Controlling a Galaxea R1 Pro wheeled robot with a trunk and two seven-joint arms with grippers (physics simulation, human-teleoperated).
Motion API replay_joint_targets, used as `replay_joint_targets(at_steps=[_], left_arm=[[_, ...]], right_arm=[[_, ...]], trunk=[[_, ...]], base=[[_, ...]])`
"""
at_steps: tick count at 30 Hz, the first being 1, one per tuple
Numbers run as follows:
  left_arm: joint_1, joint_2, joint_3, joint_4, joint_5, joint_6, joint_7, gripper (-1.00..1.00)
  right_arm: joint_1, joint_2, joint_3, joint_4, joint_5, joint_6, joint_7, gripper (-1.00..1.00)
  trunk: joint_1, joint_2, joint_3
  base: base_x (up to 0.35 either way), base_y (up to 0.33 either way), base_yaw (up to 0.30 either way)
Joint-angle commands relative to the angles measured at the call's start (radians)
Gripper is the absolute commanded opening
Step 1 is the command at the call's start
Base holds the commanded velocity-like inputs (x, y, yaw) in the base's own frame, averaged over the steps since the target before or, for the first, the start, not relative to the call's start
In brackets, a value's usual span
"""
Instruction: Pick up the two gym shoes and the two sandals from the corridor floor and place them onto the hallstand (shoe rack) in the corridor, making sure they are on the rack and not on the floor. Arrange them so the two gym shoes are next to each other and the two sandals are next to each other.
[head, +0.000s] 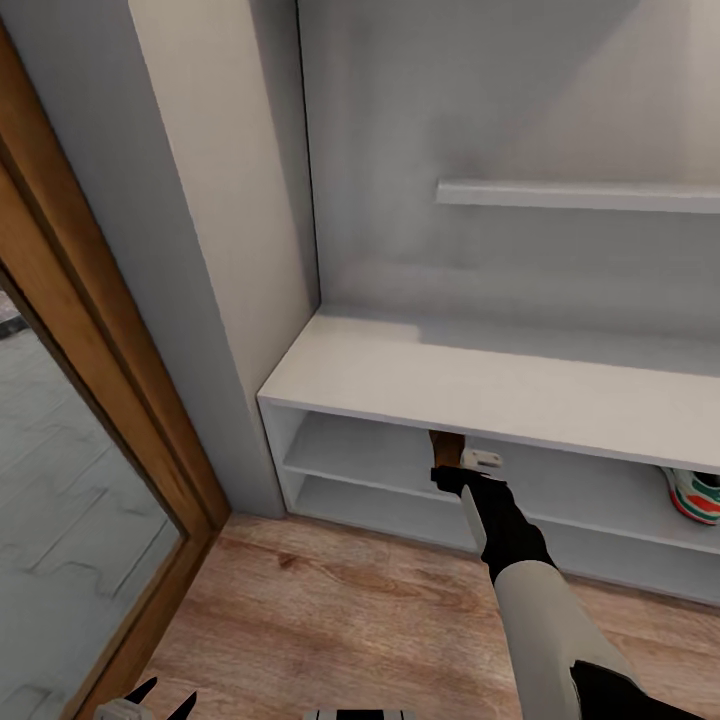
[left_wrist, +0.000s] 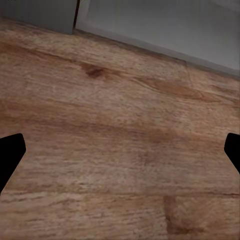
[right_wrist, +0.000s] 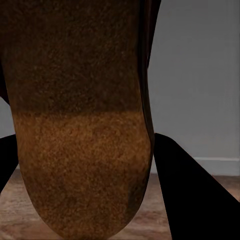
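Right gripper (head: 452, 476) pinches a sandal (head: 446, 449), long axis pointing into the hallstand (head: 420, 375) upper shelf; left gripper (left_wrist: 120, 152) spread over corridor floor (left_wrist: 120, 125).

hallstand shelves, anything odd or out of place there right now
Nothing looks damaged. On the hallstand, a gym shoe sits on the upper open shelf at the right edge of the head view. The right gripper holds a sandal at that shelf's opening, not yet set down.

My head camera looks steeply down from above at the hallstand (head: 420, 390) and corridor floor (head: 370, 620). My left wrist camera faces that same floor (left_wrist: 120, 150) closely; my right wrist camera sits against a sandal (right_wrist: 80, 150).
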Motion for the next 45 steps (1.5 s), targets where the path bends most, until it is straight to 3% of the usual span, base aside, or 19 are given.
replay_joint_targets(at_steps=[1,45], left_arm=[[-0.001,0.000,0.004,0.001,-0.002,-0.003,-0.006,1.00],[-0.001,0.001,0.004,0.001,-0.001,-0.001,-0.006,1.00]], right_arm=[[-0.001,0.001,-0.004,-0.002,0.008,0.005,0.002,-1.00],[-0.001,0.001,-0.005,-0.005,0.008,0.006,0.003,-1.00]], trunk=[[0.000,0.000,-0.001],[0.000,0.000,-0.001]], base=[[0.013,0.000,0.000],[0.058,0.000,0.000]])
